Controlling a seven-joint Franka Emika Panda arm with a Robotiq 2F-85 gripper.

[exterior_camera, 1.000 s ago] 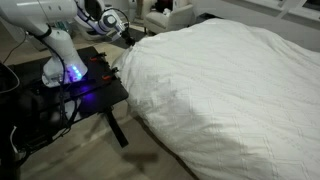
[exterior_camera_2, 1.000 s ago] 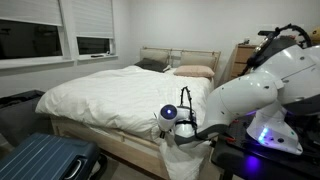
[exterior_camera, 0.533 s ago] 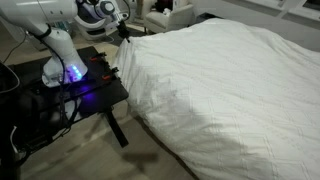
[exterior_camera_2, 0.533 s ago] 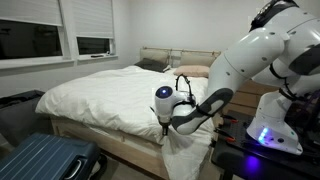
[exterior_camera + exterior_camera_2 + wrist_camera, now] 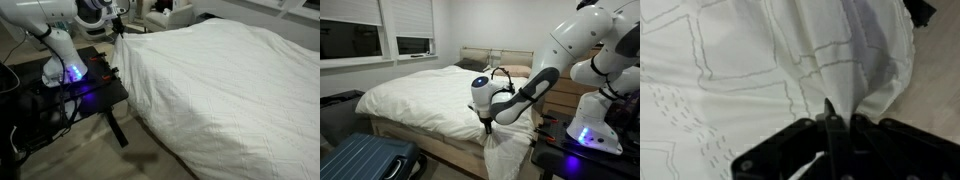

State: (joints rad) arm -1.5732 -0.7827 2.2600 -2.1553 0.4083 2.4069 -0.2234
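the gripper (image 5: 830, 125) is pinching a gathered fold of the white quilted duvet (image 5: 750, 60), its black fingers (image 5: 790, 140) pressing together at the bottom edge. the fabric is bunching into creases above them.

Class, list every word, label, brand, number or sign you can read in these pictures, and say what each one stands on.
None: no text can be read in any view. The white duvet, the gripper shut on its fabric, the blue suitcase and the robot base show no legible marking.
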